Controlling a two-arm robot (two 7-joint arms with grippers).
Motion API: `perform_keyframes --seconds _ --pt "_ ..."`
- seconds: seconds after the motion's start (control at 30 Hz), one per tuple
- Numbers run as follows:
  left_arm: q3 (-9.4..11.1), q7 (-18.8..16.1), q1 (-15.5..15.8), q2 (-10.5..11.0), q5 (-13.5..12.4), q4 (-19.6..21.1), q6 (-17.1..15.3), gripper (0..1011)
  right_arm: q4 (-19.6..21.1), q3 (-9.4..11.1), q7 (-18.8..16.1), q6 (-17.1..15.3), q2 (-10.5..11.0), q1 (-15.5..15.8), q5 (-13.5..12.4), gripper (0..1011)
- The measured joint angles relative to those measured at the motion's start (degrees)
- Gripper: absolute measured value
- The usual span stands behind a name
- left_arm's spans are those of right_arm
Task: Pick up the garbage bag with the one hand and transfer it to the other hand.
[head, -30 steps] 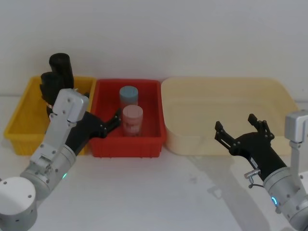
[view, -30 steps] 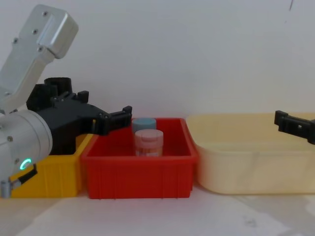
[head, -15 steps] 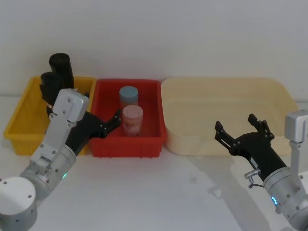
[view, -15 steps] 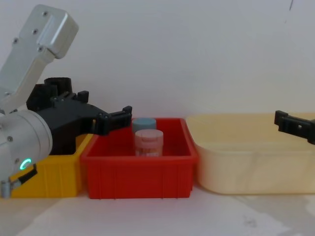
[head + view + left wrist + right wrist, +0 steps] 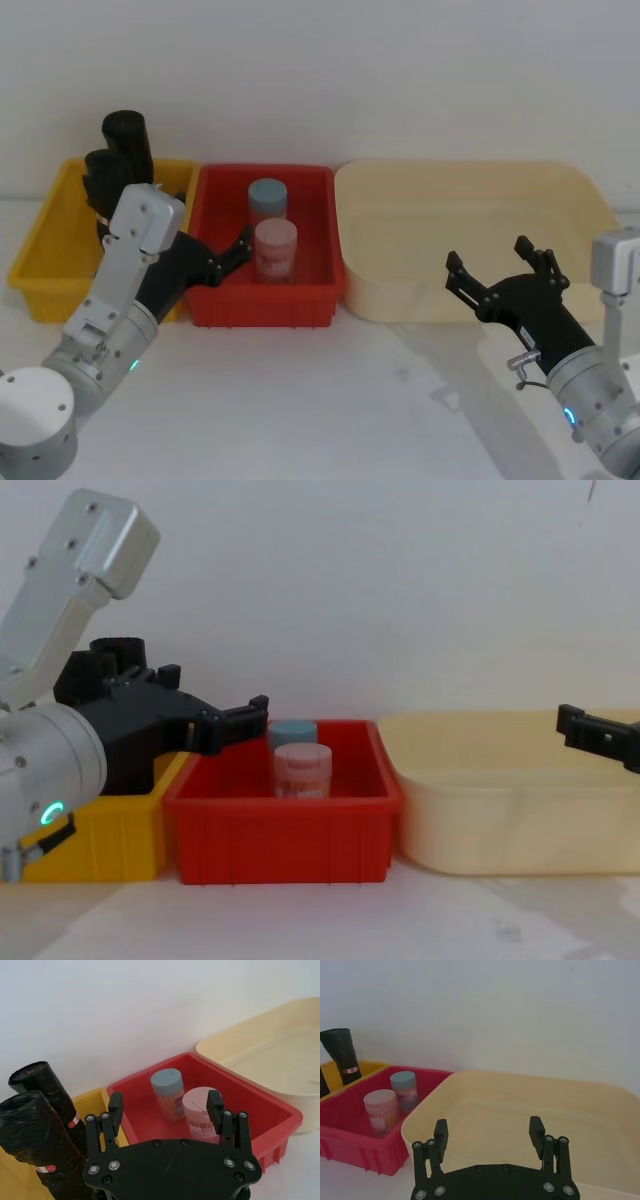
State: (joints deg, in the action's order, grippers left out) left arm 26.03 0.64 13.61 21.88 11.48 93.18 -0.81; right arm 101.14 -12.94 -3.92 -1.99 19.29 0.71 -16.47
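Spread left gripper point(image 5: 165, 1102) near red bin point(image 5: 265, 306) (two jars point(image 5: 275, 250)), seemingly clear of garbage bag point(image 5: 40, 1145); right gripper point(image 5: 488, 1127) likewise spread.

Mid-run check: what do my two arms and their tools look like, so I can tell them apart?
Both arms are silver-grey, rounded tubes. The left arm carries a green light ring; the right arm a blue light ring. The black slim-fingered left tool and matching right tool have flat plates dotted with silver screws.

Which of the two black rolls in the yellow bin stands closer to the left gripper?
The front roll, on the robot's side of the yellow bin. The other roll stands behind it by the wall, farther from the left gripper.
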Motion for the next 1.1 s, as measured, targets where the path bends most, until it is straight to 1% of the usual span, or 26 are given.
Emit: perform_keyframes --seconds 0.17,0.27,0.3,0.47,0.5,0.6,0.63,0.7,0.73,0.8,0.83,0.87,0.9,0.97,1.0,1.07,1.1 --pt "0.12 0.48 0.33 0.11 -0.13 0.07 -0.64 1001 -0.61 -0.08 -0.93 -0.51 -0.02 -0.81 -0.34 999" --pt "0.29 1.14 0.74 0.60 -0.37 0.74 -1.62 1001 -1.07 -0.13 -1.97 -1.32 0.03 -1.65 -0.95 1000" --pt "0.31 1.64 0.94 0.96 -0.46 1.32 -2.44 1001 -1.21 -0.14 -2.27 -1.63 0.07 -1.97 -1.14 1000" --pt "-0.22 3.28 1.19 2.64 -0.24 4.32 -5.38 1001 -1.42 -0.20 -5.01 -4.82 0.57 -4.17 -3.07 1000" --pt "-0.81 3.80 1.06 3.46 0.09 5.72 -6.36 1001 -1.38 -0.24 -5.37 -5.39 0.70 -4.52 -3.35 1000" --pt "-1.84 4.57 0.62 4.72 0.77 7.59 -7.75 1001 -0.90 -0.43 -6.88 -7.95 1.18 -6.18 -4.50 1000" --pt "-2.76 5.14 0.14 5.69 1.41 9.00 -8.77 1001 -0.66 -0.56 -7.52 -9.43 1.38 -7.04 -5.09 1000" --pt "-3.76 5.62 -0.36 6.55 2.07 10.18 -9.73 1001 -0.48 -0.72 -8.24 -10.68 1.57 -7.87 -5.51 999" --pt "-4.83 5.97 -0.98 7.42 2.65 11.35 -10.51 1001 -0.41 -0.84 -8.51 -11.22 1.65 -8.34 -5.72 1000" --pt "-5.99 6.25 -1.64 8.26 3.26 12.38 -11.23 1001 -0.30 -1.25 -9.39 -12.98 1.83 -9.77 -6.31 999" --pt "-7.44 6.54 -2.45 9.16 4.06 13.49 -12.06 1001 -0.30 -1.45 -9.65 -13.41 1.86 -10.33 -6.49 1000" --pt "-8.11 6.63 -2.80 9.55 4.42 13.90 -12.41 1001 -0.30 -1.73 -10.15 -14.29 1.87 -11.04 -6.79 1000" --pt "-9.61 6.85 -3.63 10.30 5.16 14.73 -13.07 1001 -0.37 -1.95 -10.38 -14.73 1.88 -11.59 -6.95 1000" --pt "-10.96 7.02 -4.28 10.91 5.91 15.32 -13.71 1001 -0.54 -2.31 -10.86 -15.56 1.85 -12.48 -7.24 999" --pt "-11.63 7.10 -4.60 11.18 6.49 15.55 -14.21 1001 -0.84 -2.75 -11.25 -16.18 1.75 -13.47 -7.47 999" --pt "-13.57 7.34 -5.45 11.82 7.70 16.03 -15.26 1001 -1.30 -3.09 -11.65 -16.81 1.60 -14.33 -7.69 1000" --pt "-14.38 7.43 -5.75 12.03 8.27 16.17 -15.69 1001 -1.87 -3.58 -11.99 -17.32 1.37 -15.34 -7.88 999"
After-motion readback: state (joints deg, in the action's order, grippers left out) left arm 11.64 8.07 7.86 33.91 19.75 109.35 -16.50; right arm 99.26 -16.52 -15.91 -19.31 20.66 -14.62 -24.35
